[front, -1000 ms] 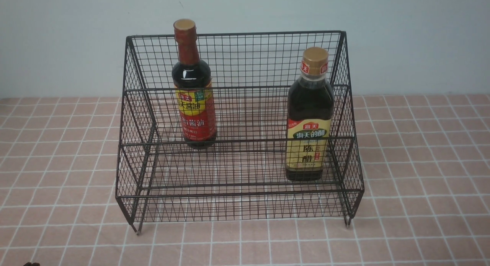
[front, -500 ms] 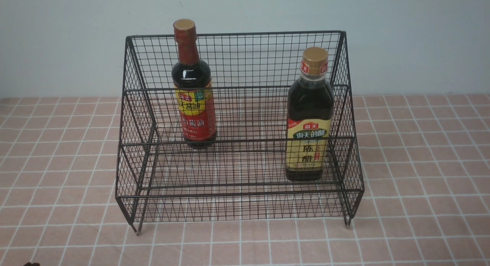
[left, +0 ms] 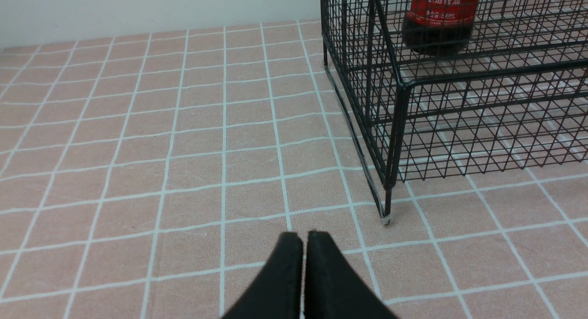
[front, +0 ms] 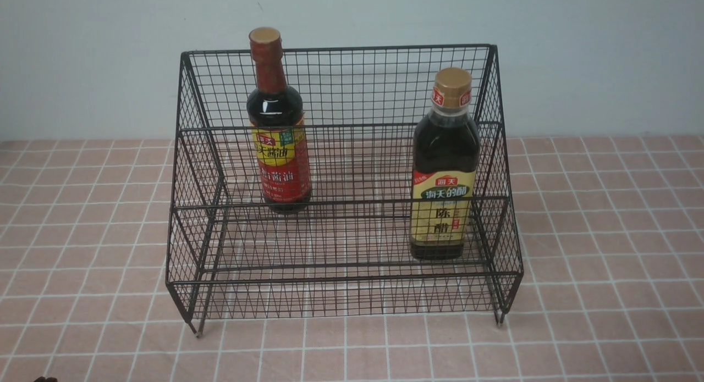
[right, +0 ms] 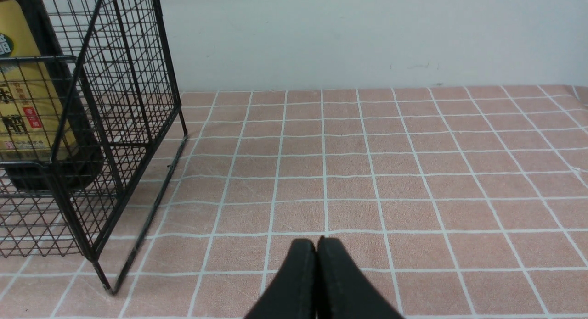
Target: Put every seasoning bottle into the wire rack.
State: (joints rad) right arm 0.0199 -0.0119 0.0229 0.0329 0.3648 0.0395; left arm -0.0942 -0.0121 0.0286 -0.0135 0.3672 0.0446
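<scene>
Black wire mesh forms the large two-tiered rack (front: 341, 244), which is set on the pink tiled tabletop (front: 605, 261) before a pale wall. On the upper shelf, towards the left, the slim long-necked dark-liquid bottle (front: 278, 123) is stood upright; a reddish neck wrap and a red-and-yellow label are carried, on which "酱油" can be read. On the lower shelf, at the right end, the broader dark-liquid bottle with a gold cap (front: 445, 167) is stood upright, its beige label printed with "海天", "海天的醋" and "陈醋". The two bottles are kept well apart. In the wrist views, the left gripper (left: 303, 238) and the right gripper (right: 317, 245) are seen above bare tiles outside the rack's ends, each with its black jaws pressed together and nothing held
</scene>
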